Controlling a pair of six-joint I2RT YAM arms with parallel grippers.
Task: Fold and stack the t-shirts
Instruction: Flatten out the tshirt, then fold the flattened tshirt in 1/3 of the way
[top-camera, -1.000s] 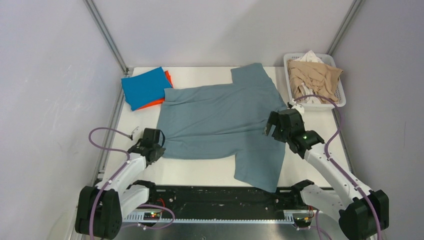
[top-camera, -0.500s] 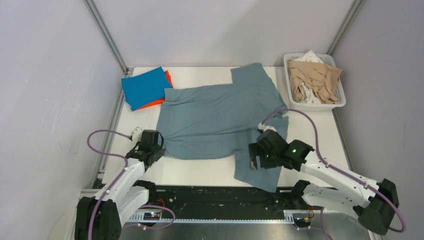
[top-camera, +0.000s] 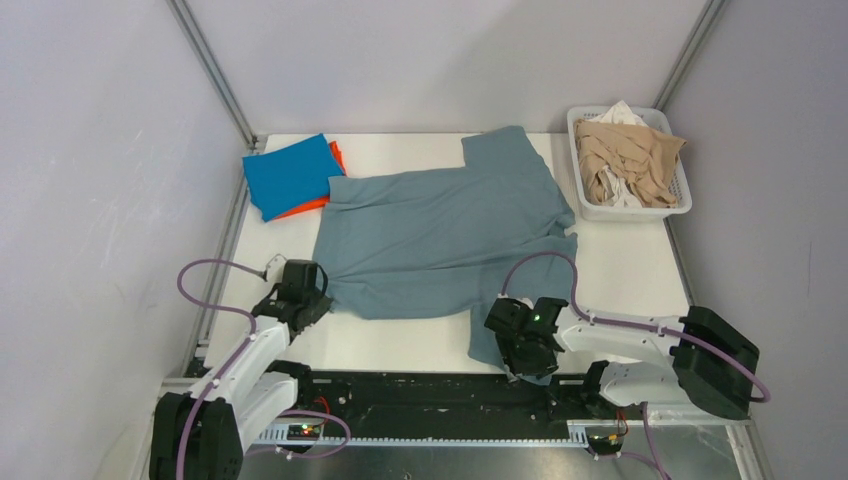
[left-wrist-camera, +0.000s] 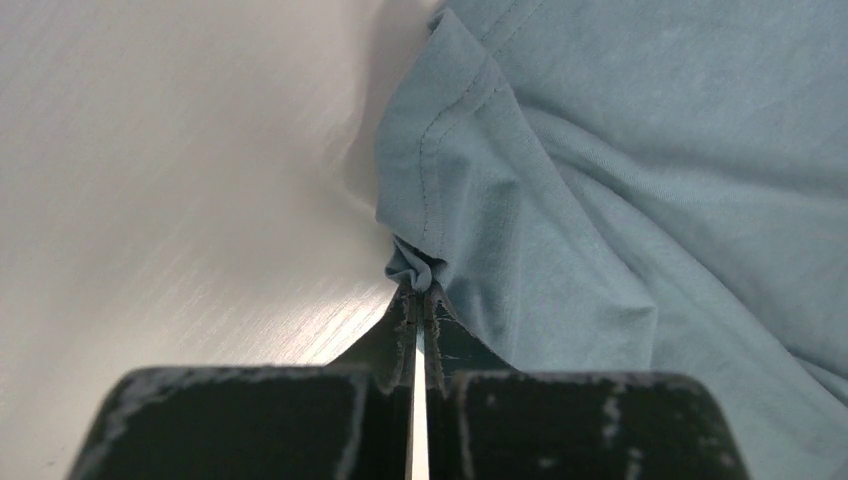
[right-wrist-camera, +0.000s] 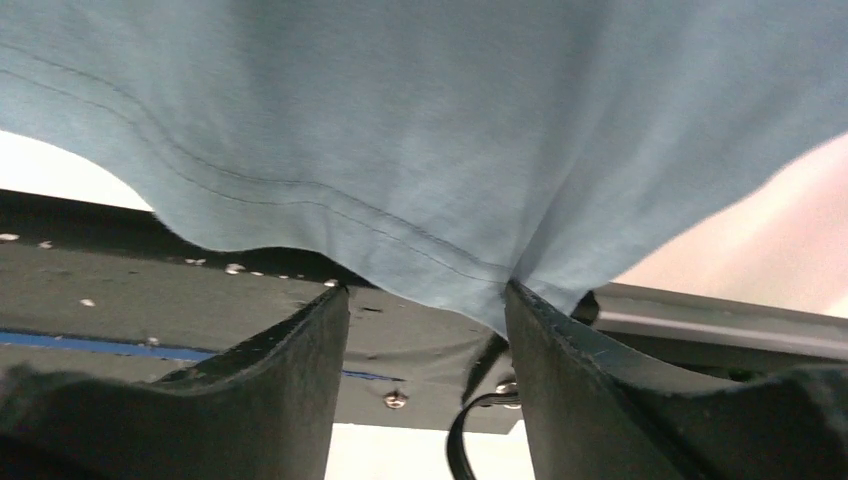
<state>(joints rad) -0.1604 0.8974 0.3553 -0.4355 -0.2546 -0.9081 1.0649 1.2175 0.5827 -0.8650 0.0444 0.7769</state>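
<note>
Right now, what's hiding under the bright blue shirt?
An orange shirt lies under the bright blue shirt. Only a thin strip of it peeks out along the near and right edges. The rest is covered, so whether anything else lies beneath cannot be seen.

Matt soft cloth t-shirt (top-camera: 440, 240) on smooth, faintly glossy table (top-camera: 400, 345).

White basket (top-camera: 640, 213) of beige garments (top-camera: 628, 155)

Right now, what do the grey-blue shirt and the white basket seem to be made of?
Grey-blue shirt: soft matte knit, probably cotton jersey; it creases, bunches, and shows a double-stitched hem in the wrist views. White basket: likely moulded plastic, smooth-looking, with slatted walls holding a rigid shape.
</note>
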